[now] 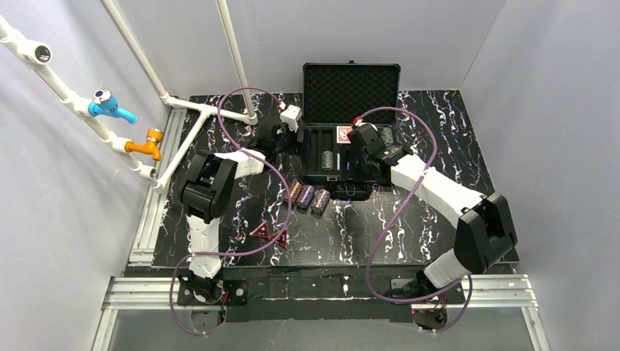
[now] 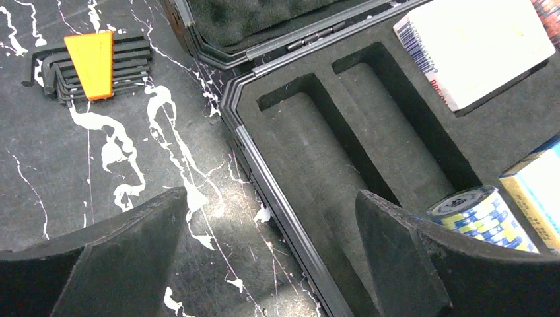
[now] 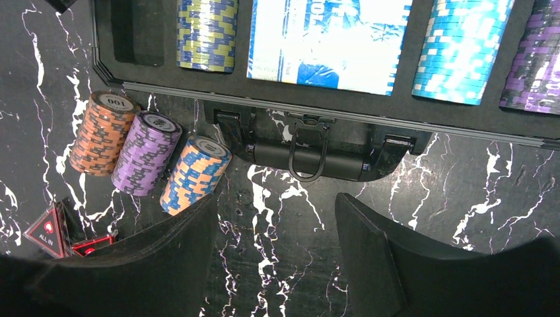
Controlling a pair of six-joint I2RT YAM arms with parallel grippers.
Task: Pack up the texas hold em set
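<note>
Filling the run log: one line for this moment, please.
case open | three chip stacks unpacked beside it | left gripper open, empty | right gripper open, empty

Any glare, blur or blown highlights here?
Top external: even light, sharp, though the case interior reads dark. Left wrist: the far deck is blown out white; the end effector fingers are soft. Right wrist: glare washes the blue deck; loose chips look crisp.

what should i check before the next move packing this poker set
1. Lid open: ok.
2. Right pincer open, empty: ok.
3. Left pincer open, empty: ok.
4. Free slots in the case: ok, two bare.
5. Chip stacks packed: not ok, three lie outside.
6. Red triangles packed: not ok, also outside.
</note>
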